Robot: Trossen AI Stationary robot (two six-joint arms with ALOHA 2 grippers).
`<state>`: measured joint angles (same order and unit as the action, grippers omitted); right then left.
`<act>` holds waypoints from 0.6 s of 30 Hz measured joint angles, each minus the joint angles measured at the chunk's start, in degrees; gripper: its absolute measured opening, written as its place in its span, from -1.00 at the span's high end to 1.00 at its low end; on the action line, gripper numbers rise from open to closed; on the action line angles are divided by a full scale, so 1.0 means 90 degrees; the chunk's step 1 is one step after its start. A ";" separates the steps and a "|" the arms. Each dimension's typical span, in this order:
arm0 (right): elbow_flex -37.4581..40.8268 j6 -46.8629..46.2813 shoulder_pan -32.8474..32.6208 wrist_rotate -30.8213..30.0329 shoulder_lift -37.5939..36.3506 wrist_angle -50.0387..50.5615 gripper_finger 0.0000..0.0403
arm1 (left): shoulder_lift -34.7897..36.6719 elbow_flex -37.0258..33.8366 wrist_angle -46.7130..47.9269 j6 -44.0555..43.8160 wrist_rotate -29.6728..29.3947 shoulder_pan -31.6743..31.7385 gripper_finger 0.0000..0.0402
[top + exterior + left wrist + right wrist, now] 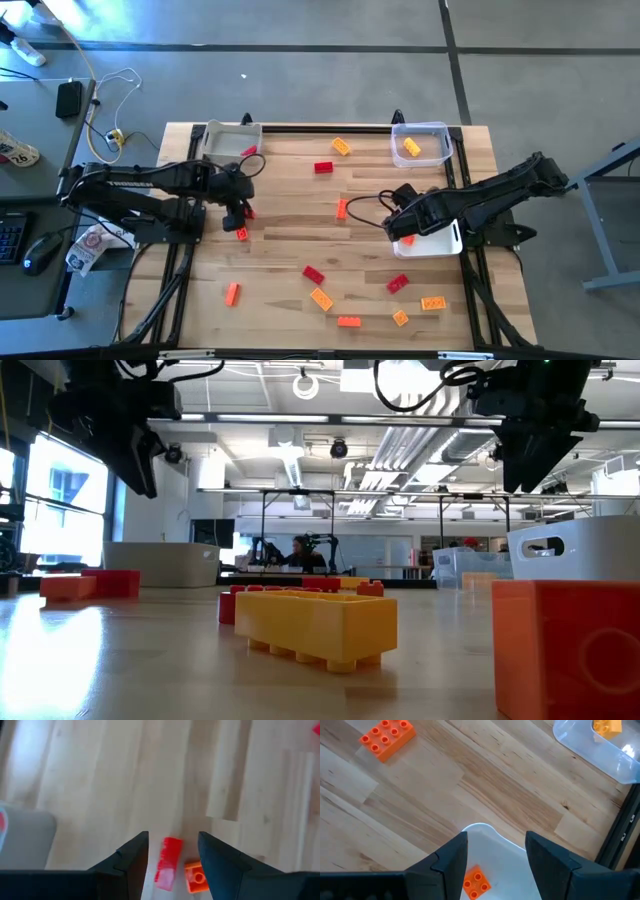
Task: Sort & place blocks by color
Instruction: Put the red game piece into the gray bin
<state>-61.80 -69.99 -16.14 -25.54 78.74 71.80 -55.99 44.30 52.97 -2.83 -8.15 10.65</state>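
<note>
left gripper (172, 852) open above red block (168, 861), right gripper (496, 855) open over white bin (507, 865), orange block (476, 882) inside

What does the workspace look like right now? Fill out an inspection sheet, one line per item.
Surface: wooden table, slatted, in a dark frame.
Job's things: red, orange and yellow blocks scattered; one red block and one orange block below the left pincer; one orange block in the white bin; a yellow block in the clear bin; a red one in the grey bin.
Clutter: nothing seen on the table.
Grippers: left pincer open above the red block; right pincer open, empty, over the white bin.
Cables: white cable on the floor, left of the table.
Surroundings: desk with mouse; a person far behind.
</note>
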 joint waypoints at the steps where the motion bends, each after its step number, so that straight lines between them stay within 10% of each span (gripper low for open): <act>1: 0.0000 0.0022 -0.0002 0.0000 0.0000 0.0000 0.08 | 0.0000 0.0000 -0.0002 -0.0003 0.0083 -0.0017 0.22; 18: 0.0002 0.0065 -0.0002 -0.0024 0.0000 -0.0036 0.08 | -0.0688 -0.0204 0.0050 0.0000 0.0288 0.0022 0.22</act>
<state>-61.78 -69.41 -16.16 -25.76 78.74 71.47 -62.17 42.46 53.42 -2.83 -5.55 10.85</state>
